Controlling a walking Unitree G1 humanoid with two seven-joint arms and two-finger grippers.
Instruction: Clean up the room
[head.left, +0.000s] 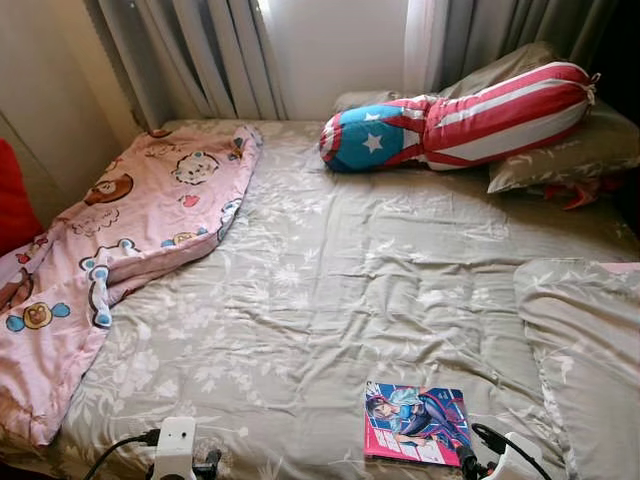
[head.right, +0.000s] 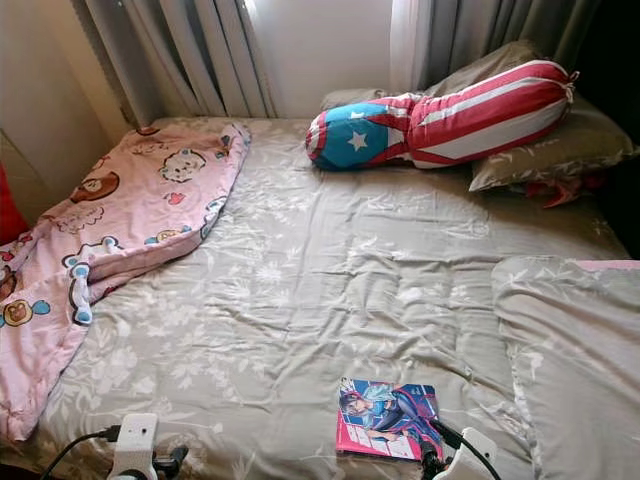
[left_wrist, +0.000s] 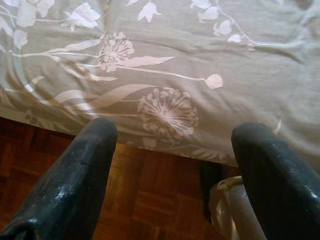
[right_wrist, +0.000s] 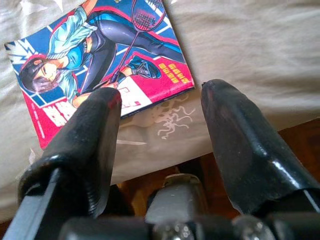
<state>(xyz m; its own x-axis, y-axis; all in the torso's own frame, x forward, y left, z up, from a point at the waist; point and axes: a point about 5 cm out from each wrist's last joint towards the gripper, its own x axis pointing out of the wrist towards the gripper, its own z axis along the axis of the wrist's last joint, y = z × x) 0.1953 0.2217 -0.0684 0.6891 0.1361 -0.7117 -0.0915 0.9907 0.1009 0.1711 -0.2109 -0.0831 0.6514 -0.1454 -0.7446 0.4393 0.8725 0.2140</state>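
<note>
Comic book (head.left: 417, 424) lies flat on the bed (head.left: 330, 300), close to the near edge and toward the right side, its bright cover of blue, red and pink facing up with a drawn figure holding a racket. Right beside it, at the bed's near edge, sits the right claw (right_wrist: 160, 117), its two black fingers (right_wrist: 85, 145) spread wide with nothing between them; from the wrist camera one finger overlaps the book's lower corner in the picture, though I cannot tell whether it touches. The left claw (left_wrist: 172, 160) hangs at the near left edge of the bed, also spread wide and holding nothing, over the hanging edge of the sheet with brown wooden floor (left_wrist: 150, 200) below.

The bed is covered in a grey-green sheet printed with pale flowers, rumpled in the middle. A folded piece of the same grey floral cloth (head.left: 585, 350) lies along the right side. A pink blanket (head.left: 110, 250) with cartoon bears is bunched along the left side, trailing off the edge. At the head of the bed a long bolster (head.left: 460, 120) with red and white stripes and a blue end with a white star rests slanted against a grey pillow (head.left: 570, 150). Grey curtains (head.left: 200, 60) hang behind, with daylight between them.
</note>
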